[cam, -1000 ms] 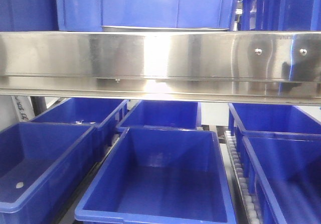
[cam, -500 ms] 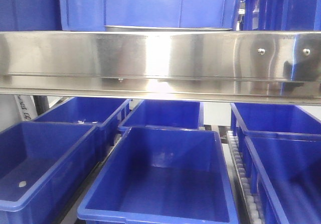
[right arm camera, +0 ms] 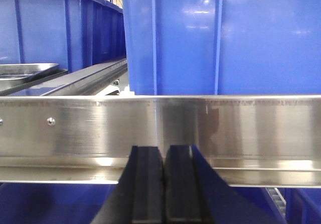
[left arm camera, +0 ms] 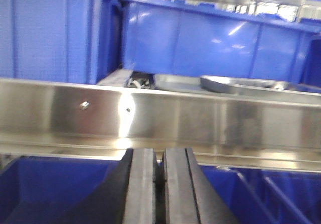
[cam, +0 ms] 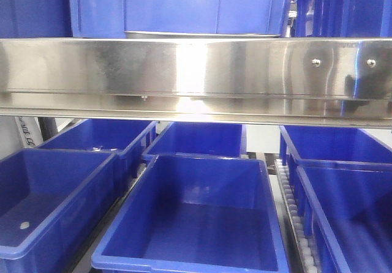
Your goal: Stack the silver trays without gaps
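Silver trays (left arm camera: 235, 85) lie on the upper shelf behind the steel rail, at the middle right of the left wrist view; one rests tilted on another. Their rims also show at the far left of the right wrist view (right arm camera: 27, 71), and a thin tray edge (cam: 202, 35) peeks above the rail in the front view. My left gripper (left arm camera: 159, 156) is shut and empty, below and in front of the rail. My right gripper (right arm camera: 163, 153) is shut and empty, also just in front of the rail. Neither gripper shows in the front view.
A broad riveted steel rail (cam: 196, 71) spans every view in front of the shelf. Deep blue bins (cam: 196, 212) fill the lower level. More blue bins (right arm camera: 220, 38) stand on the upper shelf beside and behind the trays. A roller track (cam: 294, 218) runs between lower bins.
The front view shifted slightly to the right half a second ago and is back where it was a second ago. Nothing else has moved.
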You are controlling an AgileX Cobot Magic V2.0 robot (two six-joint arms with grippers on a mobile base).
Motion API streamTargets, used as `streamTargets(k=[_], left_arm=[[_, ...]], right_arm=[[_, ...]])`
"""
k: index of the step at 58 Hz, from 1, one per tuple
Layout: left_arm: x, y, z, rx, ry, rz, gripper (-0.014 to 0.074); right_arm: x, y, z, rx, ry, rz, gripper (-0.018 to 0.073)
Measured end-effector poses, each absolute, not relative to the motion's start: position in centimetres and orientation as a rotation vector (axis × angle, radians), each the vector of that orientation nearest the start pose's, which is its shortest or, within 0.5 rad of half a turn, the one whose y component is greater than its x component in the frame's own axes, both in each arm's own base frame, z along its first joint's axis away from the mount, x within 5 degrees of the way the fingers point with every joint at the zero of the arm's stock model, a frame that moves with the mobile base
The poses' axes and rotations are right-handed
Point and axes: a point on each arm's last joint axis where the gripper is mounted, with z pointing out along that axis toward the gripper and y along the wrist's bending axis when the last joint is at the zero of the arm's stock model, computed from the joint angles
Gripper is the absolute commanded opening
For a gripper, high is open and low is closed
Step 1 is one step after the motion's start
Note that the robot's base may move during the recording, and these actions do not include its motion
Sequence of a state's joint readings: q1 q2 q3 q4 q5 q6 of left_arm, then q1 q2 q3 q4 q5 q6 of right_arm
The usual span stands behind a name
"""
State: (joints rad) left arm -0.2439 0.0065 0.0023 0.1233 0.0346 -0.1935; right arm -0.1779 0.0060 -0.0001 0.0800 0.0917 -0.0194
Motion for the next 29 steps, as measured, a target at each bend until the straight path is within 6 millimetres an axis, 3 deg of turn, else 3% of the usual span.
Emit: streamTargets(k=[29], left_arm=[[5.64,-0.77,21.03,0.066,1.512,-0.15,-0.0016]], right_arm=[[5.62,-0.94,20.46,0.182,1.571,-0.086,-0.0078]])
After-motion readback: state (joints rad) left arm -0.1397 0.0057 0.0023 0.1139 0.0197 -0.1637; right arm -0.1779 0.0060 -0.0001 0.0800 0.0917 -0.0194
